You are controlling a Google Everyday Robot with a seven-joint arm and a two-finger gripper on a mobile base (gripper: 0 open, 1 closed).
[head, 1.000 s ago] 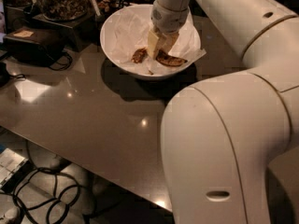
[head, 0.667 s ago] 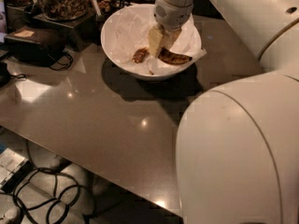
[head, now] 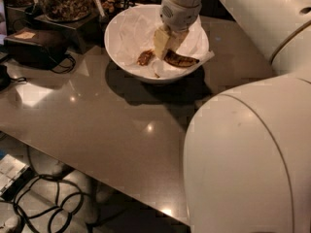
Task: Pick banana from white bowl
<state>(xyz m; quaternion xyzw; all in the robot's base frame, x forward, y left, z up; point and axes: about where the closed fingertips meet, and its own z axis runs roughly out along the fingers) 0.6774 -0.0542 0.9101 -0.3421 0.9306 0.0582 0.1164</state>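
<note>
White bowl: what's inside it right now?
Crinkled paper lines the white bowl; on it lie the banana and a stubby brown piece. The claw reaches in between them, covering one end of the banana.

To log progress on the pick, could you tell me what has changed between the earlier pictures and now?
The gripper edged slightly right inside the white bowl, uncovering more of the banana. The arm's big near link swung right. Nothing was visibly lifted or released. The banana shifted slightly right; the stubby brown piece and the bowl stayed put.
</note>
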